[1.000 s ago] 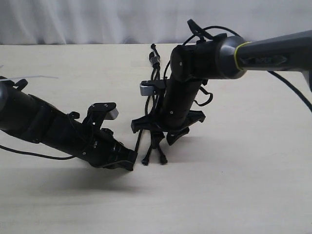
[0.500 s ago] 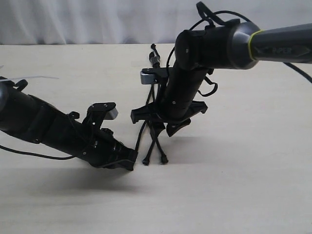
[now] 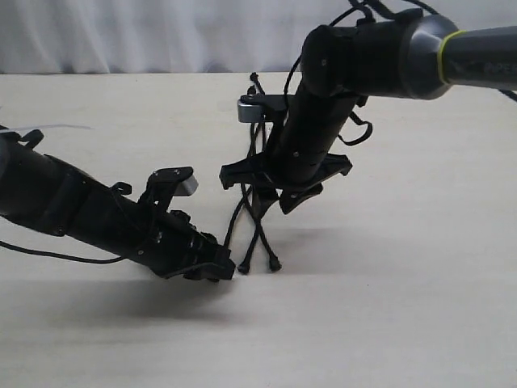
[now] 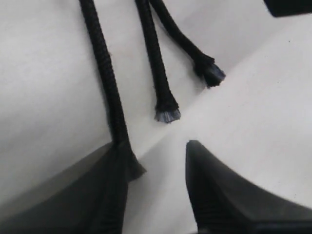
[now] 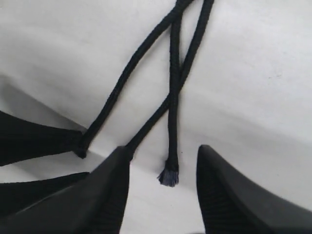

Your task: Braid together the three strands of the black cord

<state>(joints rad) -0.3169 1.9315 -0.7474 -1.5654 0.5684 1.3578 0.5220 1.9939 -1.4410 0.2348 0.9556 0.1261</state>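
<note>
- Left jaws: spread apart, nothing between them, set low against the worktop [image 3: 388, 315].
- One strand [image 4: 103, 83] runs straight to the tip of one left finger [image 4: 100, 200] and touches it. I cannot tell whether it is pinned under the finger.
- The other two strands lie free beyond the left jaws. Their frayed ends [image 4: 167, 113] are close together and touch nothing.
- Right jaws: also spread apart and empty, hanging over the strands.
- A frayed strand tip [image 5: 169, 176] lies in the gap of the right jaws and touches neither finger. A second strand disappears behind one right finger [image 5: 105, 195].
- Just beyond the right jaws the three strands cross one another [image 5: 176, 90], loose and unbraided there.
- Cord [image 3: 257, 101]: lies mid-worktop, running from the far side towards the near side, its middle hidden behind the right arm [image 3: 380, 61].
- Below the right jaws the strands fan out, two tips resting just beside the left jaws.
- Left arm [image 3: 65, 202] lies low across the near left of the worktop.
</note>
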